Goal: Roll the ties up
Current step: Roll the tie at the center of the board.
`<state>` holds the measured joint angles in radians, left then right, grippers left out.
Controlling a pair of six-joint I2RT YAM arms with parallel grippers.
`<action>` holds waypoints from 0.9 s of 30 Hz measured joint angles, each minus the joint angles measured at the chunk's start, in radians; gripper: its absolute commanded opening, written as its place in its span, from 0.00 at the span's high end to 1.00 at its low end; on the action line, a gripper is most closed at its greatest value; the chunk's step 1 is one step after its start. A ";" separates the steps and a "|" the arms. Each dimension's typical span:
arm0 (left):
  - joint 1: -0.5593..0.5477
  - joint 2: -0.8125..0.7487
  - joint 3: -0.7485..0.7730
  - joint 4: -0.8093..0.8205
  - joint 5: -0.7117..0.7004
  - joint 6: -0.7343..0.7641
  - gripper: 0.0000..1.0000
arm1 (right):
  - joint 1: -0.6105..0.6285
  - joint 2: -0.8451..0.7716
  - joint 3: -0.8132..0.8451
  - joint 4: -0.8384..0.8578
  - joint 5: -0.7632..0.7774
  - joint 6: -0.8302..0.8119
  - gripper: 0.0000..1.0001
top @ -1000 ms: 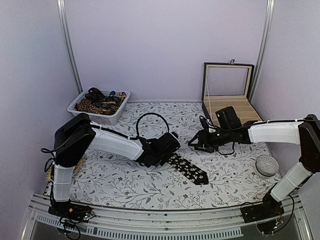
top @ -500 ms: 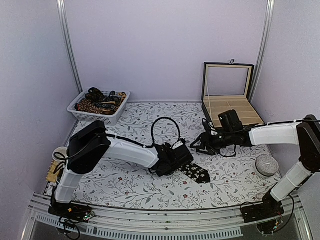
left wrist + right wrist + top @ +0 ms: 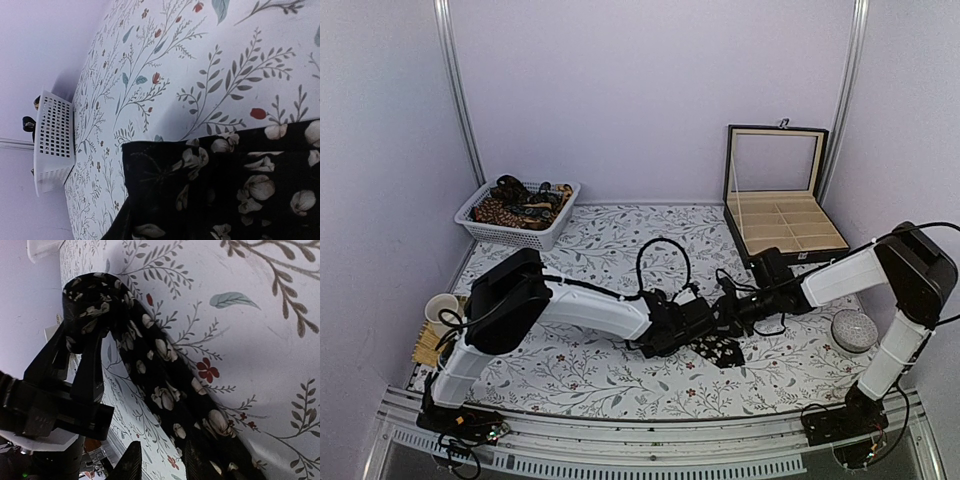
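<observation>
Though partly rolled, black flowered tie point(image 3: 161, 387)

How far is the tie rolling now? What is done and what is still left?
Part of the black tie is already wound into a roll, clamped by the left gripper. The wide end lies flat, unrolled, with the right gripper partly open over it. More ties wait in the basket; no finished roll shows in the box.
</observation>
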<state>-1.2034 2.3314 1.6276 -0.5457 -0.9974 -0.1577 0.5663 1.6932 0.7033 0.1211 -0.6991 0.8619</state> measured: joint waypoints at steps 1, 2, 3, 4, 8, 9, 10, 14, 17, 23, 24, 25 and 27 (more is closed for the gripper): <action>-0.002 0.000 0.002 -0.002 0.003 0.000 0.80 | 0.003 0.013 0.000 0.001 0.000 0.000 0.71; -0.003 0.000 0.005 -0.005 0.006 0.000 0.77 | 0.003 0.023 0.000 0.000 0.002 -0.001 0.71; -0.004 0.000 0.008 -0.008 0.010 0.000 0.75 | 0.003 0.029 0.000 0.000 0.004 -0.002 0.71; -0.005 0.001 0.012 -0.013 0.017 0.001 0.74 | 0.003 0.036 0.000 0.000 0.008 -0.003 0.71; -0.006 0.001 0.021 -0.025 0.030 0.005 0.72 | 0.005 0.058 0.006 -0.001 0.013 -0.017 0.71; -0.006 0.001 0.022 -0.027 0.032 0.006 0.72 | 0.007 0.062 0.010 -0.001 0.014 -0.021 0.71; -0.007 0.001 0.023 -0.029 0.033 0.006 0.75 | 0.007 0.066 0.013 0.000 0.014 -0.024 0.71; -0.009 0.003 0.027 -0.035 0.032 0.012 0.91 | 0.009 0.077 0.026 -0.003 0.018 -0.037 0.72; -0.019 0.029 0.056 -0.064 -0.001 0.018 0.92 | 0.010 0.078 0.033 -0.018 0.024 -0.048 0.72; -0.046 0.084 0.096 -0.104 -0.090 0.025 0.91 | 0.016 0.077 0.068 -0.084 0.064 -0.089 0.71; -0.047 0.084 0.095 -0.103 -0.094 0.026 0.90 | 0.016 0.076 0.074 -0.096 0.068 -0.097 0.70; -0.048 0.084 0.093 -0.102 -0.093 0.027 0.88 | 0.016 0.076 0.079 -0.106 0.072 -0.105 0.69; -0.048 0.084 0.091 -0.098 -0.096 0.031 0.85 | 0.017 0.073 0.087 -0.123 0.082 -0.120 0.68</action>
<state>-1.2514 2.4157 1.7184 -0.6441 -1.0931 -0.1268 0.5835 1.7664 0.7902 -0.0021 -0.6167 0.7422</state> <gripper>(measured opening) 0.172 0.305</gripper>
